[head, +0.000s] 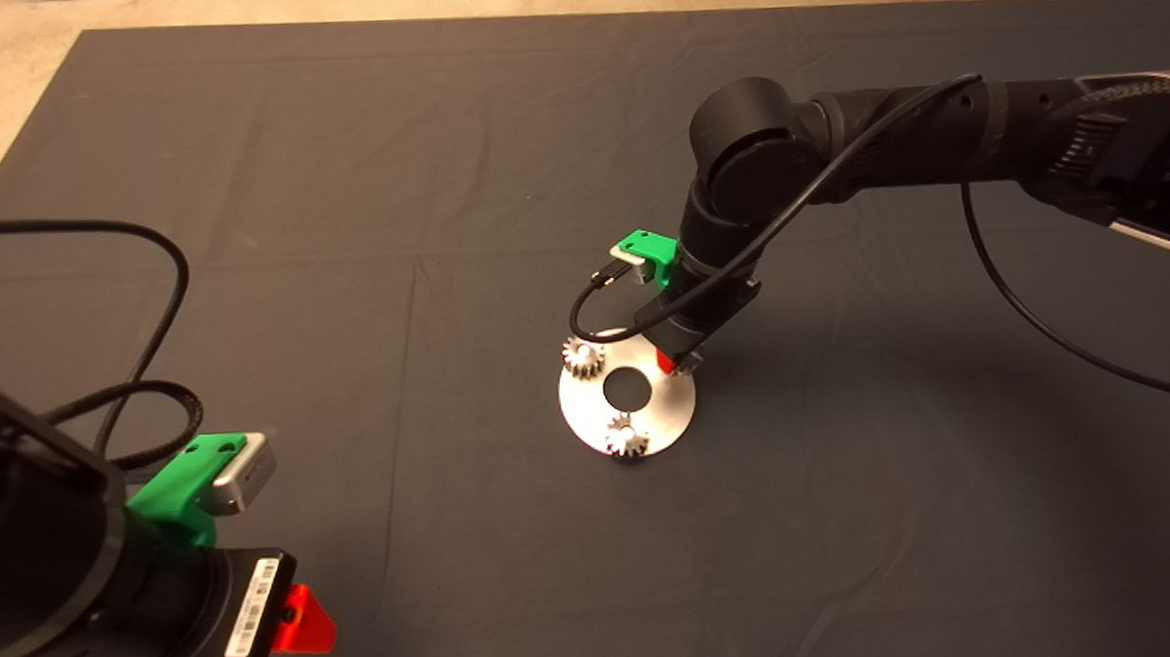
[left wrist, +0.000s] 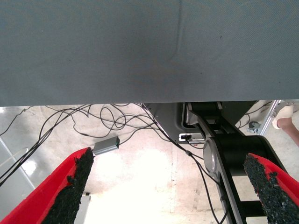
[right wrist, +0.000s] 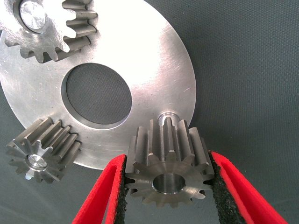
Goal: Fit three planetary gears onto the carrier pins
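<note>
your right hand (right wrist: 166, 186) is over the far right edge of the round metal disc (head: 672, 412), its red fingers (right wrist: 100, 198) clamped on the sides of one small toothed gear (right wrist: 167, 169). in the right wrist view that gear sits tilted between the black pads (right wrist: 219, 186), its centre hole bare, and the one free pin (right wrist: 167, 115) stands on the disc just behind it; you can't tell from these views whether the gear touches the pin.

the disc lies flat on the dark mat (head: 437, 176) covering the worktop, and it carries the other two gears. one gear (head: 582, 356) sits on a pin at the disc's far left edge, its teeth overhanging the rim, and another gear (head: 627, 435) sits on a pin at the near edge, also overhanging. in the right wrist view each of those two shows a shiny pin end filling its centre hole. the mat shows through the disc's big middle hole (head: 628, 387).

your left hand (head: 302, 620) is parked at the lower left of the head view, well apart from the disc. in the left wrist view its fingers (left wrist: 77, 182) stand wide apart with nothing between them, and beyond the mat's edge you see pale floor with loose black cables (left wrist: 117, 121), a small grey box (left wrist: 106, 145), and a person's foot in a pale shoe (left wrist: 284, 114).

there is a white label (head: 249, 606) with small print on the left wrist housing, but you can't read it.
</note>
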